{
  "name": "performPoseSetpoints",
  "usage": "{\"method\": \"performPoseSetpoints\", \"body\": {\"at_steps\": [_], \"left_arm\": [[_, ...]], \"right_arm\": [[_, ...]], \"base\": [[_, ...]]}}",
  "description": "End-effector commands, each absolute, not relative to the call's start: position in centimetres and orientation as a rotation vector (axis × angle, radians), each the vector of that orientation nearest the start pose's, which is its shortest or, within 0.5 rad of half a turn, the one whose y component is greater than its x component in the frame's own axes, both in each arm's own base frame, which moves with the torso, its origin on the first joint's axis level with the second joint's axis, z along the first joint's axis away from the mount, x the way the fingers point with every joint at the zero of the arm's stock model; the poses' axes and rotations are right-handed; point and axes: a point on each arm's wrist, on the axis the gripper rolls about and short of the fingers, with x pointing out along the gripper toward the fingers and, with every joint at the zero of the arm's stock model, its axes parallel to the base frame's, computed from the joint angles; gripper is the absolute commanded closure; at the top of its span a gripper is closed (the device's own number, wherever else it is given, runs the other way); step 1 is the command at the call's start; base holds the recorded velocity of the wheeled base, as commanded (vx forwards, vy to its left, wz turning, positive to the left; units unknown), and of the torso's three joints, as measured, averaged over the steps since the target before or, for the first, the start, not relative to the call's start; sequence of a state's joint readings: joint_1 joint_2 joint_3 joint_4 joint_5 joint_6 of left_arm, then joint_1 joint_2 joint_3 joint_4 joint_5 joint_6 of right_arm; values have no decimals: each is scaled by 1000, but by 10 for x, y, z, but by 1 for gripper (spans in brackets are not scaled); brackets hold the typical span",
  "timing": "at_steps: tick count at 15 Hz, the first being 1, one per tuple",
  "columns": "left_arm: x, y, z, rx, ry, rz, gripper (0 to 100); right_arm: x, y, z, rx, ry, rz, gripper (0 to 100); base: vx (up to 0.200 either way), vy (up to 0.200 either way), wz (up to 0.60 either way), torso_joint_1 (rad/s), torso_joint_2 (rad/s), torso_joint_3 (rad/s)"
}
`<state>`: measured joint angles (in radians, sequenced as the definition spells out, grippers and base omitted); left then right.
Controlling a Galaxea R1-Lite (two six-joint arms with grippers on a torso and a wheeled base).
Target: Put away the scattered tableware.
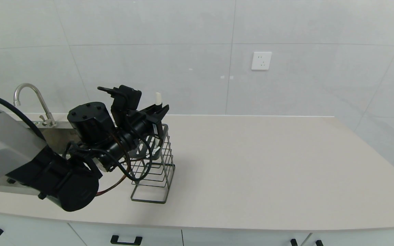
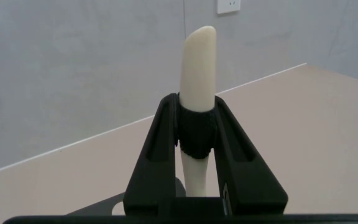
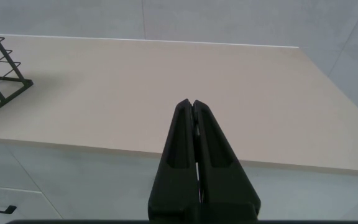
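Note:
My left gripper (image 1: 158, 110) hangs over the top of the wire rack (image 1: 154, 167) on the counter, shut on a cream-white utensil handle (image 1: 158, 98) that stands upright between its fingers. In the left wrist view the same cream-white handle (image 2: 197, 81) pokes up past the left gripper (image 2: 196, 134), whose black pads clamp it. The lower end of the utensil is hidden by the gripper and the arm. My right gripper (image 3: 193, 134) is shut with nothing in it, held out past the counter's front edge.
The beige counter (image 1: 268, 164) stretches wide to the right of the rack. A sink (image 1: 51, 136) with a curved steel tap (image 1: 29, 99) lies left of the rack. A wall socket (image 1: 261, 60) sits on the tiled wall. Cabinet handles (image 1: 126, 240) run below the front edge.

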<state>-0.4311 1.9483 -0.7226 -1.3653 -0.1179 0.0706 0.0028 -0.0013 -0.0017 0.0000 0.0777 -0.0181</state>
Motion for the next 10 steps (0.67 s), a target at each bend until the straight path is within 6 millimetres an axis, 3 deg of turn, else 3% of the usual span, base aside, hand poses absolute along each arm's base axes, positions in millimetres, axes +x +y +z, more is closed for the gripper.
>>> {"method": "performPoseSetpoints", "body": {"at_steps": [1,10], "left_arm": [[305,-145,146,49,-141,-547,100],[296,-150,137,54,-106,-576,100]], "right_arm": [[-23,2,76,-17,-2,81,100],[-23,2,76,-17,-2,81,100]], "base": [[0,0,0,0,0,0],[0,0,0,0,0,0]]}}
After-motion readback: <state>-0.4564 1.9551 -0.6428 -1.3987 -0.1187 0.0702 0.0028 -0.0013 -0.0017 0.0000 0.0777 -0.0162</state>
